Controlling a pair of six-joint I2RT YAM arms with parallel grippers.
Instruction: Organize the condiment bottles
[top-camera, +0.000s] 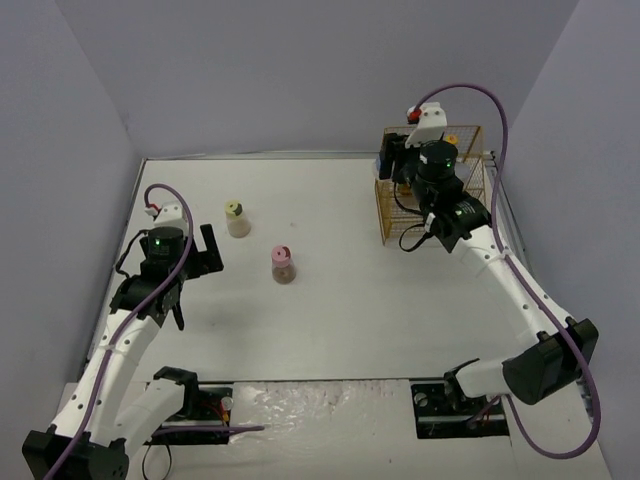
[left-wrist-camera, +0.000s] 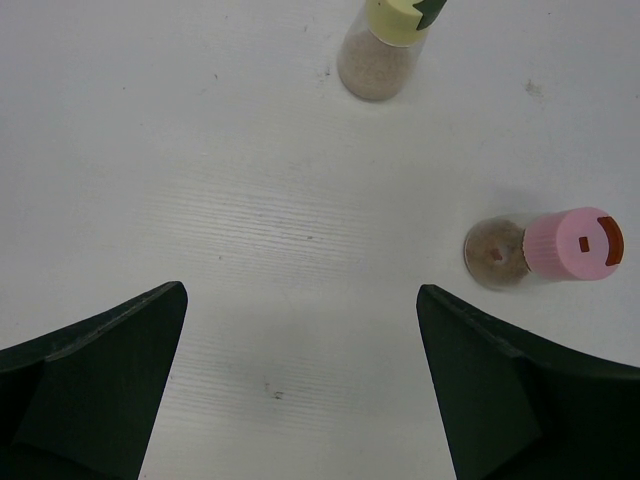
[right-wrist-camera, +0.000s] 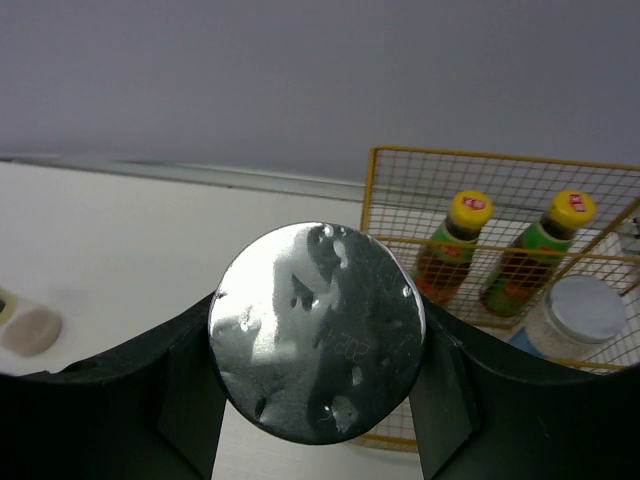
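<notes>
Bottle (right-wrist-camera: 318, 300), round dimpled silver lid, clamped in right tool (right-wrist-camera: 318, 385)

A white counter (top-camera: 400, 330) with faint scuffs is boxed in by plain, pale grey-lavender walls: a back wall (top-camera: 300, 70), a left wall (top-camera: 60, 150) and a right wall (top-camera: 590, 120). The light is soft and even.

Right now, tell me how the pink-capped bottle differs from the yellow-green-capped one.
The pink-capped bottle holds darker brown contents; the yellow-green-capped bottle holds paler beige. The pink-capped bottle stands nearer the table's front edge, the yellow-green-capped bottle farther back and left. Both stand upright, outside the yellow basket, ungripped.
</notes>
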